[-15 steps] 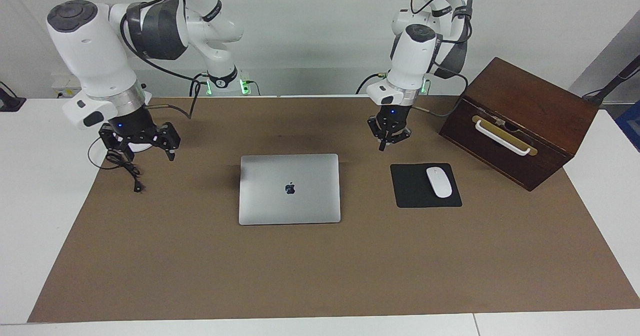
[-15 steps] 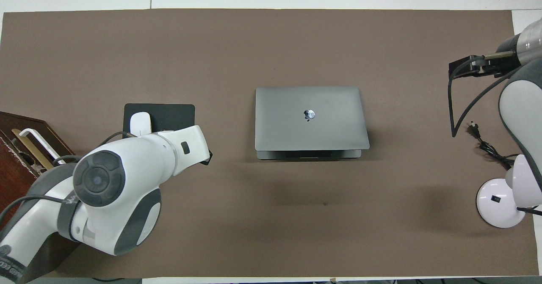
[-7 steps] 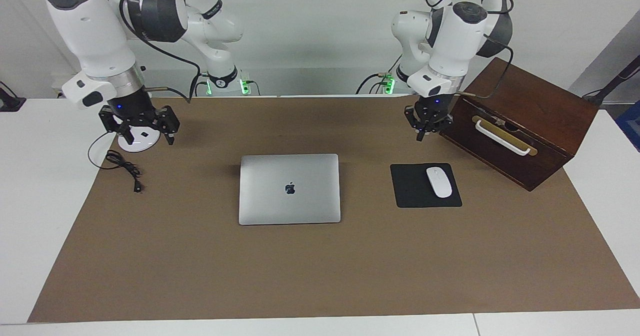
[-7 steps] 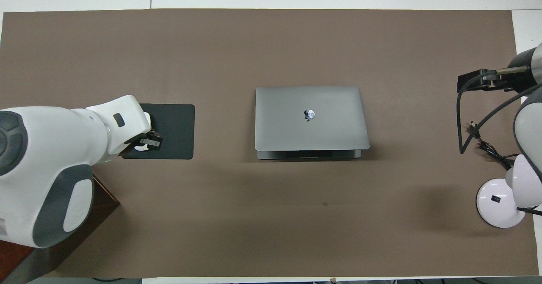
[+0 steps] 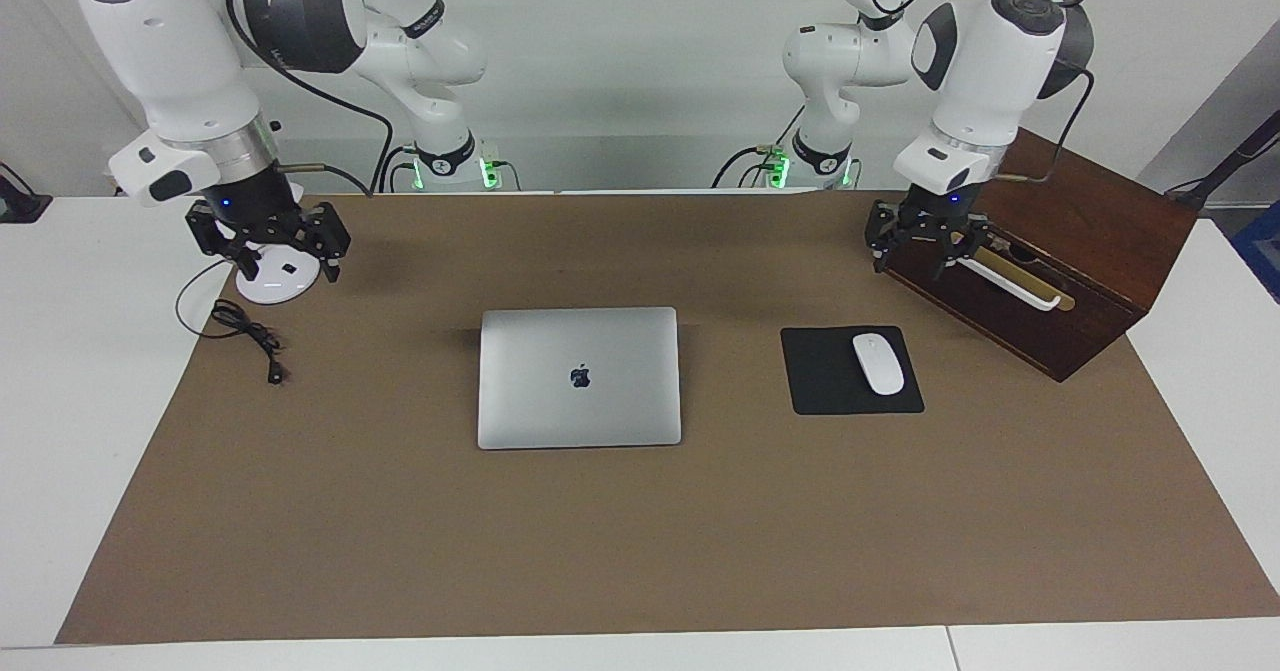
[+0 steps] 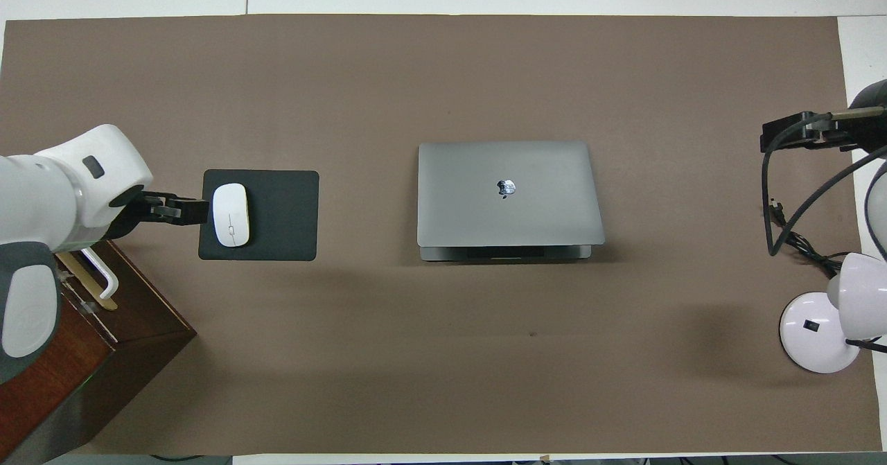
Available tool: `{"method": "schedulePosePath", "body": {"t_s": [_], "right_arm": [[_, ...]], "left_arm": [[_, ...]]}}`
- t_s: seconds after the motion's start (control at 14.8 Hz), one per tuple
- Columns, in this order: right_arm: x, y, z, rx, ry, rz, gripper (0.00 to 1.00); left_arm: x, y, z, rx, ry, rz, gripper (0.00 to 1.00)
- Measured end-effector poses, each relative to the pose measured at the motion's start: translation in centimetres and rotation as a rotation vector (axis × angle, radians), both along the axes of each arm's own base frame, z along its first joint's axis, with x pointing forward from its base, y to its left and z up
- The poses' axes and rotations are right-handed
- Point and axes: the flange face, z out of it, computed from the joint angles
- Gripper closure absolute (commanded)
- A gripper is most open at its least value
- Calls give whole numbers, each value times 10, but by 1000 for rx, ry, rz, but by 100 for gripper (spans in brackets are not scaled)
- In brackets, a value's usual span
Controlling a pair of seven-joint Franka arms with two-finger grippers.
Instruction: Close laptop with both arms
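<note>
Both grippers, left (image 5: 928,247) and right (image 5: 268,244), hang open, flanking the partly open laptop (image 5: 579,378).

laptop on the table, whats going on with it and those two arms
The laptop lies partly open on the brown mat, so the closing isn't done. Neither arm touches it. The left gripper hangs open beside the wooden box, near the mouse pad and its white mouse. The right gripper hangs open over the mat at the right arm's end of the table.
</note>
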Motion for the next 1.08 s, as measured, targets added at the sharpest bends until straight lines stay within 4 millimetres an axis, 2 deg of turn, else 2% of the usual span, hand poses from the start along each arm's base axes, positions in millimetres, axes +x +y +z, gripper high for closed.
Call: {"method": "schedulePosePath", "body": {"t_s": [0.27, 0.47, 0.88, 1.08], "right_arm": [[-2, 0, 2, 0, 12, -1, 0], [-2, 0, 2, 0, 12, -1, 0], [-3, -6, 2, 0, 13, -12, 0], [-3, -6, 2, 0, 13, -12, 0]], "left_arm": [[7, 50, 11, -2, -21, 97, 0], [9, 71, 25, -2, -20, 138, 0], [24, 76, 80, 1, 74, 142, 0], [29, 78, 95, 17, 140, 139, 0]]}}
